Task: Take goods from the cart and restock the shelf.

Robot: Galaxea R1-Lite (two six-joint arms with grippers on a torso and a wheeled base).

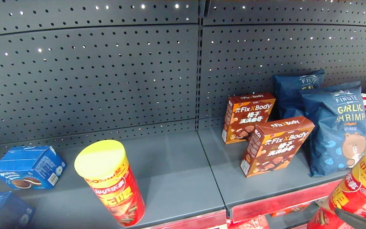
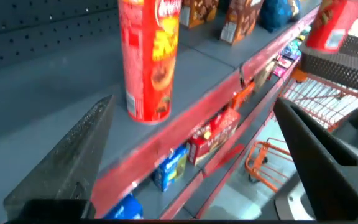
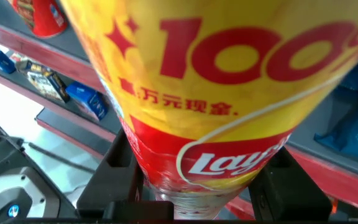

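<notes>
Restocking under way: the right gripper [image 3: 194, 193] clasped a red chip tube with a yellow top, the held can [image 3: 229, 93], its fingers [image 3: 114, 168] pressed against either side of the tube's lower part. In the head view this can leaned at the far right, out in front of the grey shelf [image 1: 176, 171] and close to the blue bags [image 1: 335, 127].

A matching standing can [image 1: 111, 183] stood upright near the front edge of the shelf's left section. The left gripper [image 2: 191, 168] hung low before the shelf's red front rail, near that can, its fingers spread wide and holding nothing.

On the right section, two brown boxes [image 1: 275, 144] stood one behind the other, just beside the bags. Blue boxes [image 1: 29, 167] lay at the shelf's far left. The wire cart [image 2: 337, 93] showed in the left wrist view, on the floor beyond the shelf, under the held can.
</notes>
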